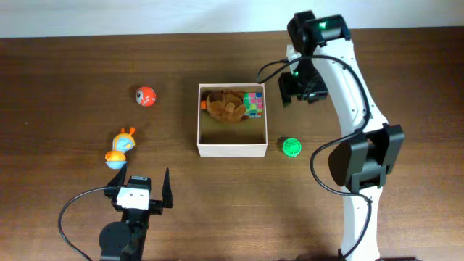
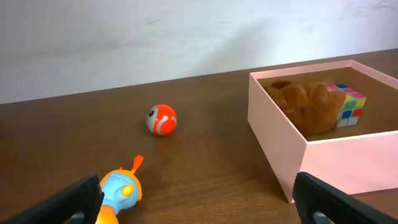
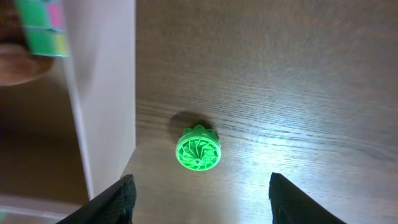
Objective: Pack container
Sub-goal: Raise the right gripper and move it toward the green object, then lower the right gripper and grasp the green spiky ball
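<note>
we see the container [image 1: 232, 150] sitting mid-table, a brown plush [image 1: 226, 105] and a colourful cube [image 1: 254, 103] in its far end. both grippers are empty: left gripper [image 1: 141, 178] spread wide near the blue-and-orange toy [image 1: 119, 148], right gripper [image 3: 202, 199] part open beside the container's right wall, above a green toy [image 3: 198, 149]. a red ball [image 1: 146, 96] lies off left.

We list a dark brown wood-grain table [image 1: 72, 65], a soft glare on its surface in the right wrist view; behind it, a plain white wall [image 2: 186, 37].
</note>
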`<state>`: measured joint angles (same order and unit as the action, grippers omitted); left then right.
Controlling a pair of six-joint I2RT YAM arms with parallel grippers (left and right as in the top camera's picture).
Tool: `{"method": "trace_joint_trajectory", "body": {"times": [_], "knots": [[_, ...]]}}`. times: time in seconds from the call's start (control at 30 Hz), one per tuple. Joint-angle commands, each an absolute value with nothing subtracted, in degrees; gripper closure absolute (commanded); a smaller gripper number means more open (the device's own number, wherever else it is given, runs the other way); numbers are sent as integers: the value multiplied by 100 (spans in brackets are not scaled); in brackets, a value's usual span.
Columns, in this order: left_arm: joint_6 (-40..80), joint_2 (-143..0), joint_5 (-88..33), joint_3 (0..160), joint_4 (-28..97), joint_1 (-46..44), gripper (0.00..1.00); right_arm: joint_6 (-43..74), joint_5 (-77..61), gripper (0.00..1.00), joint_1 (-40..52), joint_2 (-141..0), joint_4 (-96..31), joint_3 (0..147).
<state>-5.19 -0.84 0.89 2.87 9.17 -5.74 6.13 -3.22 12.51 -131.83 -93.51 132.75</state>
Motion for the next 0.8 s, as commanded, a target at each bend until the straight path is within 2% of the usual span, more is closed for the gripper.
{"method": "trace_joint_trajectory", "body": {"times": [0.0, 0.43, 0.77], "knots": [[-631, -30, 89, 255, 902, -545, 1, 880, -274, 37, 1275, -13087, -9247, 12879], [-631, -30, 89, 255, 899, -545, 1, 998, -480, 37, 1273, -13085, -8925, 11577], [-631, -30, 89, 255, 899, -545, 1, 996, -786, 33, 1278, -13085, -8858, 11295]]}}
